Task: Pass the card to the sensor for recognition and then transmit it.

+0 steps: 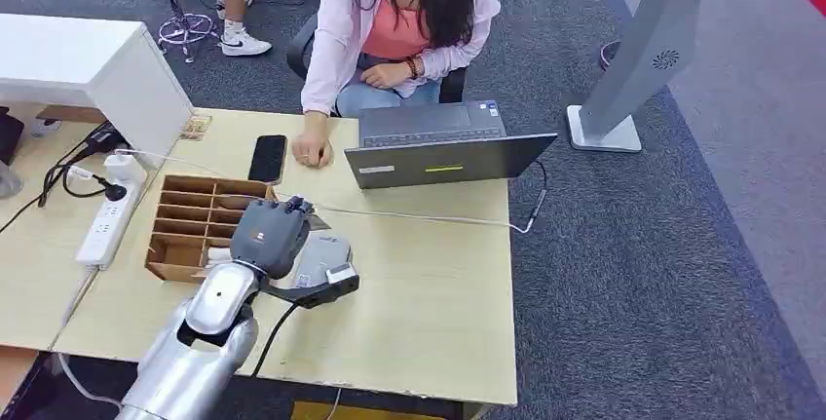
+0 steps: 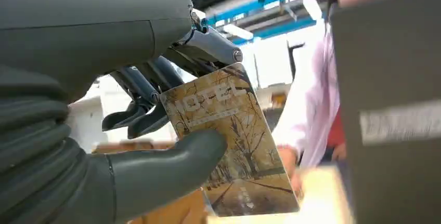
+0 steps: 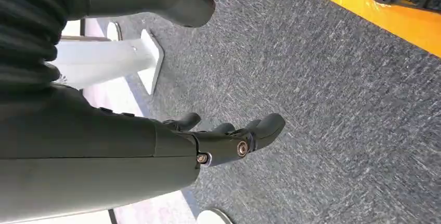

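Light wooden desk [image 1: 429, 284]: bare top runs from the hand out to the right edge and the near edge; the far edge is taken by an open grey laptop [image 1: 443, 147] and a person's hand [image 1: 312, 152] beside a black phone [image 1: 267, 159]. A brown wooden compartment box [image 1: 195, 220] sits toward the left edge, a white power strip [image 1: 109, 215] on the adjoining desk just left of it. A thin white cable [image 1: 419, 215] crosses the top from the box toward the right edge.

Left hand [image 1: 276, 233] hovers over the middle of the desk, between box and laptop, above a flat grey sensor pad [image 1: 326, 256]. It pinches a printed hotel key card with an autumn tree picture [image 2: 234, 141]: thumb [image 2: 171, 167] pressed on the printed face, dark fingers [image 2: 140, 99] behind the upper edge. Head view barely shows the card, just a sliver at the fingertips. Left wrist view shows its face, long axis running away from the palm, lettered end at the fingers, free end toward the desk; laptop lid back and a pink sleeve behind.

Right hand [image 3: 229, 141] hangs over grey carpet [image 3: 322, 104], fingers loosely curled and apart, holding nothing.
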Controlling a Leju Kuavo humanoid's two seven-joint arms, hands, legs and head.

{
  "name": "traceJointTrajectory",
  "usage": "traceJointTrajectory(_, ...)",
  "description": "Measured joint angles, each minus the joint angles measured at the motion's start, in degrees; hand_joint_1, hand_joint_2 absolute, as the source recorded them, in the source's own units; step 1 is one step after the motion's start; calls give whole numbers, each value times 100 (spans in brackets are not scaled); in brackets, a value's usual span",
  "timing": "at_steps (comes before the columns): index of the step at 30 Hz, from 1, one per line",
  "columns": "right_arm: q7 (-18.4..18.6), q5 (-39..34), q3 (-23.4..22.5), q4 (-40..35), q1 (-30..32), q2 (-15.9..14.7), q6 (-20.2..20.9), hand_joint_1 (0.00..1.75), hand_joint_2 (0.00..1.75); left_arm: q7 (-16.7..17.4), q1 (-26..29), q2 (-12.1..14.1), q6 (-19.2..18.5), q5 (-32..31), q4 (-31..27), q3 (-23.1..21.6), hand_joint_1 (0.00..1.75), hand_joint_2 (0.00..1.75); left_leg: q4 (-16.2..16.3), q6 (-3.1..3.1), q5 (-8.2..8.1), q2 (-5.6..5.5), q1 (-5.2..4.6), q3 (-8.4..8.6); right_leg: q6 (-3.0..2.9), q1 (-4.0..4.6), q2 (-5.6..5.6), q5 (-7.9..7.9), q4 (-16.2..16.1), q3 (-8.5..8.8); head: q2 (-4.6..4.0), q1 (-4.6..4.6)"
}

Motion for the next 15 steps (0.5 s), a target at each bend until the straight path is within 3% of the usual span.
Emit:
traceJointTrajectory(10,9,-2,0,0,3,2,0,0,175,6,-156,-15,-277,54,450,-7,175,175,1,1,0,0,0,-3,3,-2,-1,2,0,0,0,0)
traceJointTrajectory(15,9,-13,0,0,4,2,2,0,175,-46,-259,-2,-771,286,692,-107,175,175,0,0,0,0,0,-3,3,-1,-1,2,0,-1,0,0)
